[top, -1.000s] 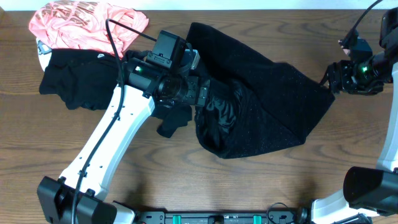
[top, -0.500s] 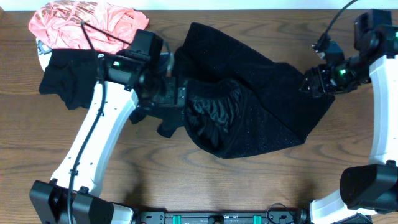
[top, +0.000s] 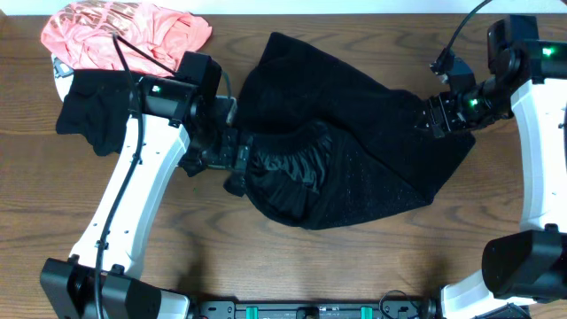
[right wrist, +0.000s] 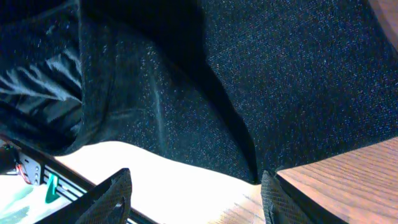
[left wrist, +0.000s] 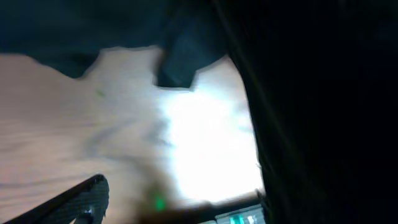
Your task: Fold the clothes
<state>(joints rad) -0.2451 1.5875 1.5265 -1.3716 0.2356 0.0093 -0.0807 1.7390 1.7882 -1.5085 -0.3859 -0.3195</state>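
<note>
The right gripper (right wrist: 196, 183) is seen with its fingers apart and nothing between them. Only pale table (right wrist: 348, 180) is framed there, and the hem of the black speckled garment (right wrist: 261, 81) lies just ahead of the tips. From overhead, a corner of that garment is found directly under this gripper, but no grip on it is shown.

The left gripper (top: 237, 158) is spread wide. In its blurred wrist view one finger (left wrist: 87, 196) can be made out, and dark cloth fills the side where the other would be. Nothing is seen clamped. Just beside this gripper, toward the other arm, the garment's glossy lining (top: 283, 173) is turned up in a rumpled bunch, and the coarse outer cloth is spread unevenly between the two grippers.

Behind the left gripper, past its wrist, the matte black top (top: 93, 120) is heaped loosely. Beyond that the coral-pink shirt (top: 124, 35) is crumpled, touching the top's far edge.

The task is judged barely begun — no garment shows a clean fold or squared edges. The speckled one would first need flattening, and the other two look untouched.
</note>
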